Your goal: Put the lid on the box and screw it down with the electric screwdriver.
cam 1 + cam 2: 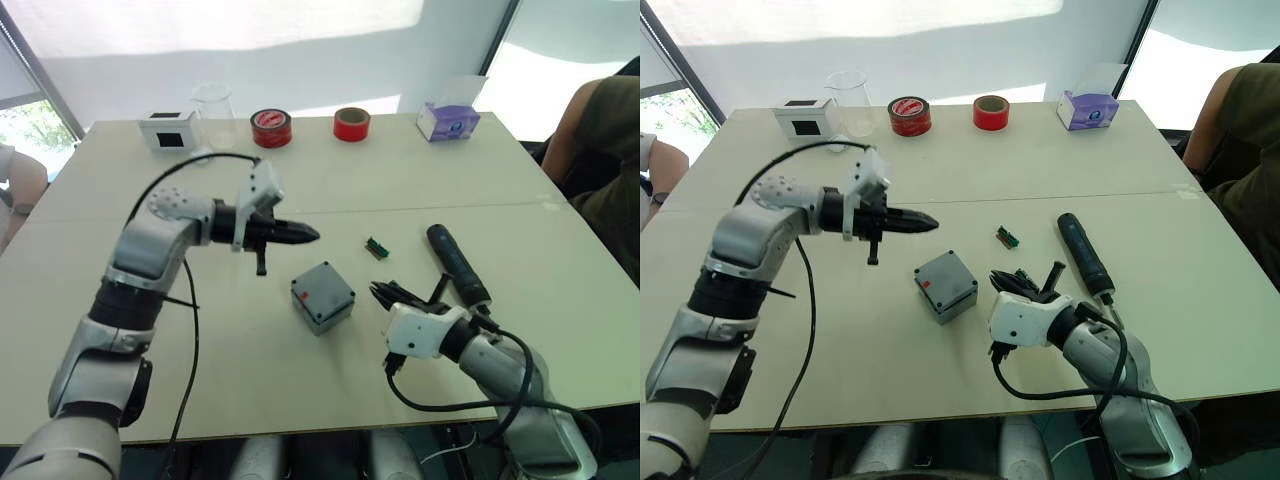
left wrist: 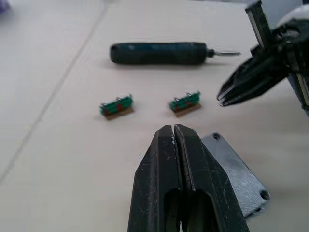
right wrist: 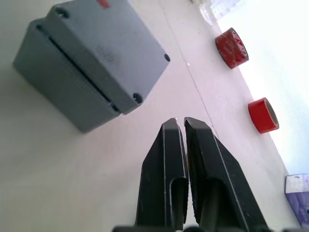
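Grey lid (image 3: 108, 50) seated on box (image 1: 322, 296) | screwdriver (image 1: 458, 264) untouched at 3 o'clock | screws pending | left gripper (image 1: 300, 234), right gripper (image 1: 381, 293) closed, empty

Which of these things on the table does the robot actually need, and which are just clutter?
Needed: the box with the lid already on it, the electric screwdriver.

Clutter: two red tape rolls, glass beaker, white box, purple tissue box, two small green parts.

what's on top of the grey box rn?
The lid sits on the box, seam visible, empty-looking screw holes at its corners. The inside is covered, so contents can't be seen.
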You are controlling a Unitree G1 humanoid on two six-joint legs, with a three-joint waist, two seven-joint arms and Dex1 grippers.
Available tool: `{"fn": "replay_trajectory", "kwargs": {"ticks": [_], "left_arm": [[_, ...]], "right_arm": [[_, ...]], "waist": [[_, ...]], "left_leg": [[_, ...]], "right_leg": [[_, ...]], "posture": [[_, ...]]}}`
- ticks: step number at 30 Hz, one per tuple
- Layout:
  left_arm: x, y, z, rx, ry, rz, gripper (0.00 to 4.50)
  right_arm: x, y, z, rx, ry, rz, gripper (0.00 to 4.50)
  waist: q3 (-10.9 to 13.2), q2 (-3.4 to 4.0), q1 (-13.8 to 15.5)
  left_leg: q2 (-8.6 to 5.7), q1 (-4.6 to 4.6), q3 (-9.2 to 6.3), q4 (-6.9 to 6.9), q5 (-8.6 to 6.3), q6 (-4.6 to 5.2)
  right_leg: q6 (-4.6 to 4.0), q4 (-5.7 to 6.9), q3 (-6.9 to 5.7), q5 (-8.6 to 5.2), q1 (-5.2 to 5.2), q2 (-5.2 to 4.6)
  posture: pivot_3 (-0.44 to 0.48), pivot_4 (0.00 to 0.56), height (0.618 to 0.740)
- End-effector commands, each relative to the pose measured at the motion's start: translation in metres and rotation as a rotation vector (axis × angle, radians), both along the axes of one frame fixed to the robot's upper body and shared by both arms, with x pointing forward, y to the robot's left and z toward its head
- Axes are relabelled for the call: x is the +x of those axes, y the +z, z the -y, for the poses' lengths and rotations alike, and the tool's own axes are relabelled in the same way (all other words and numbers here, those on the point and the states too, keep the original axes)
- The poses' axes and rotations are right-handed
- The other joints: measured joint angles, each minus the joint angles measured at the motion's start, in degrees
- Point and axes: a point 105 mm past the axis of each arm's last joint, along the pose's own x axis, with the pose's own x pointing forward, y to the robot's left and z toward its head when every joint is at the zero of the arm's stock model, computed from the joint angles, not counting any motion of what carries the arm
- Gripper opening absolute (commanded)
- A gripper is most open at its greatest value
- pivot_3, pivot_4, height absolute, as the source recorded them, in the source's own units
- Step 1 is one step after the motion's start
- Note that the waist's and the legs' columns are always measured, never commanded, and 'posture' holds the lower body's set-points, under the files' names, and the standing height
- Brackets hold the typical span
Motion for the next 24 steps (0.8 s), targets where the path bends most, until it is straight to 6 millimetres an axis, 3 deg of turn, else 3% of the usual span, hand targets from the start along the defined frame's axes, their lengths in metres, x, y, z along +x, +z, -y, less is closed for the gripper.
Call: {"fn": "replay_trajectory", "kwargs": {"ticks": [1, 4, 8, 24], "left_arm": [[0.01, -0.011, -0.009, 0.046, 0.056, 0.017, 0.0], [0.006, -0.03, -0.01, 0.09, 0.035, -0.006, 0.0], [-0.002, -0.047, 0.0, 0.112, -0.011, -0.025, 0.0], [-0.018, -0.06, 0.002, 0.129, -0.05, -0.047, 0.0]], "right_arm": [[0.008, 0.013, -0.001, 0.034, -0.003, 0.038, 0.16], [0.02, 0.013, -0.007, 0.05, 0.0, 0.021, 0.16], [0.027, -0.002, -0.021, 0.04, 0.043, -0.06, 0.16], [0.016, -0.012, -0.03, 0.06, 0.095, -0.139, 0.16]], "waist": [[0.01, 0.0, -0.01], [0.03, 0.01, -0.09], [0.03, 0.02, 0.21], [0.04, 0.03, 0.02]], "left_leg": [[0.0, 0.0, 0.0, -0.02, 0.0, 0.0], [0.0, -0.05, 0.01, -0.04, 0.0, -0.01], [0.02, -0.05, 0.01, -0.05, 0.01, -0.01], [-0.02, -0.58, 0.01, -0.01, 0.05, -0.08]], "right_leg": [[0.0, 0.0, 0.0, 0.0, -0.03, 0.0], [0.0, 0.01, 0.01, 0.0, -0.08, 0.01], [-0.01, 0.01, 0.01, 0.0, -0.09, 0.0], [-0.01, 0.08, 0.02, 0.01, -0.62, -0.02]], "posture": [[0.0, 0.15, 0.74], [0.0, 0.15, 0.74], [0.0, 0.15, 0.74], [0.0, 0.15, 0.74]]}}
